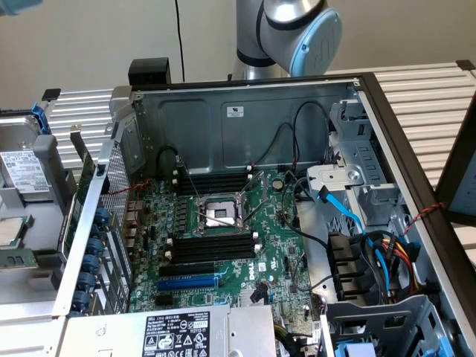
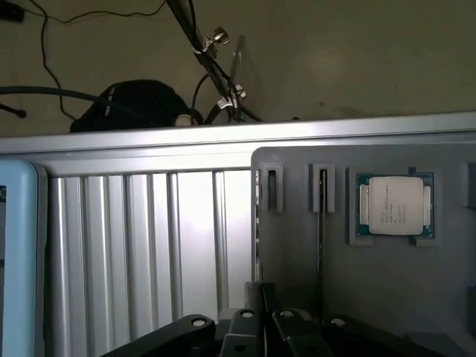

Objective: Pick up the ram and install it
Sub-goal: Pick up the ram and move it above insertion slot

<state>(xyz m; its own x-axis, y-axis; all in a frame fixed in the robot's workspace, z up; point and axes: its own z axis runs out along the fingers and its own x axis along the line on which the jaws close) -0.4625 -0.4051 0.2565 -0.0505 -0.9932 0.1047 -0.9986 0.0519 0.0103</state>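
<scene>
My gripper [image 2: 260, 301] hovers over a grey parts holder [image 2: 297, 253], and its black fingers [image 2: 245, 327] are drawn together with nothing between them. One of the holder's narrow slots [image 2: 321, 190] has a thin dark edge running out of it; this looks like the ram [image 2: 320, 238] seen edge-on. In the exterior view a long thin green board, apparently the ram [image 1: 80, 197], stands on edge just outside the open case's wall on the exterior view's left. The motherboard's black memory slots [image 1: 212, 245] lie beside the CPU socket [image 1: 219, 213].
A CPU chip [image 2: 394, 204] sits in the holder beside the slots, and it also shows in the tray [image 1: 11, 230] at the exterior view's left. The arm's base [image 1: 286, 33] rises behind the case. Blue cables [image 1: 349, 216] and a drive cage crowd the case's right side. Ribbed metal tabletop [image 2: 149, 245] lies beside the holder.
</scene>
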